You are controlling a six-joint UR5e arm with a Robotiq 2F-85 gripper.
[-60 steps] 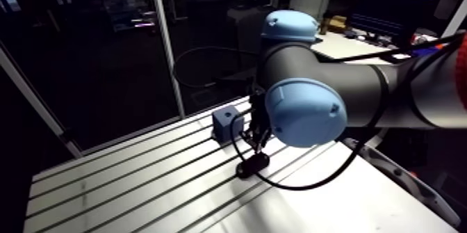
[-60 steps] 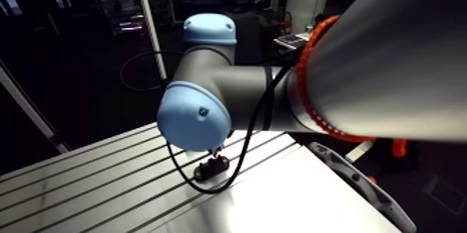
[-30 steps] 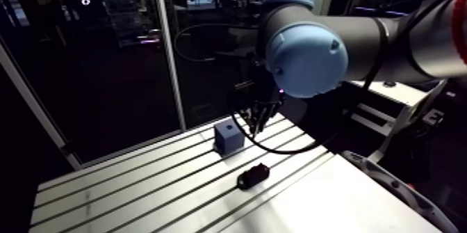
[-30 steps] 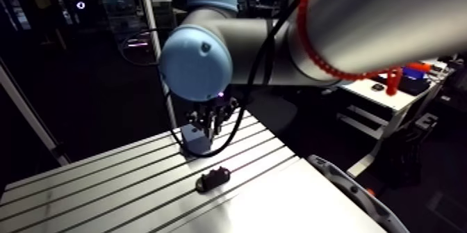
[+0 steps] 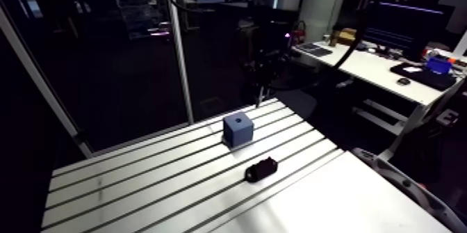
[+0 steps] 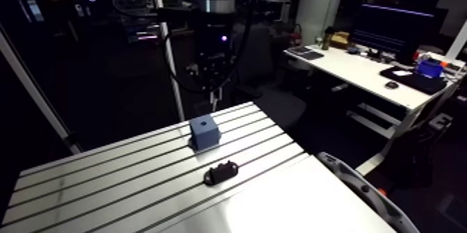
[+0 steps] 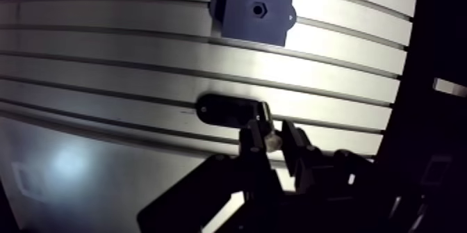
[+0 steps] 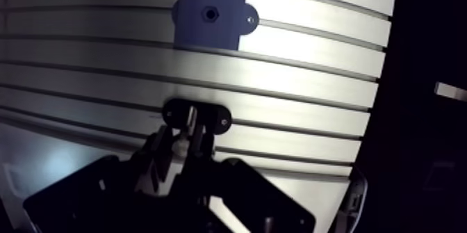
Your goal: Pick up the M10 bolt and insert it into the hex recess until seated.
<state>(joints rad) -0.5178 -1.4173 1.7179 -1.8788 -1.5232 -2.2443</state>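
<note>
High above the counter point(image 7: 104, 62), my claw point(image 7: 272, 137) is clamped on a pale piece, probably the M10 bolt point(image 7: 272, 140), held clear of the black cradle point(image 7: 222, 110) beneath; the blue block point(image 7: 243, 21) turns its hex recess point(image 7: 258, 7) upward, ready ahead.

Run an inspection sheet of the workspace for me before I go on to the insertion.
surface: slotted aluminium table, slots running its length.
job's things: blue block stands on the table, and its hex recess faces up and looks empty. The M10 bolt shows as a small pale piece between the fingers, off the table.
clutter: black holder lies on the table, apart from the block.
gripper: gripper is shut on the bolt and hangs above the table. The holder is just ahead of it, the block farther ahead.
cables: a black cable loops from the arm.
surroundings: glass panels and a desk with a monitor beyond the table.
</note>
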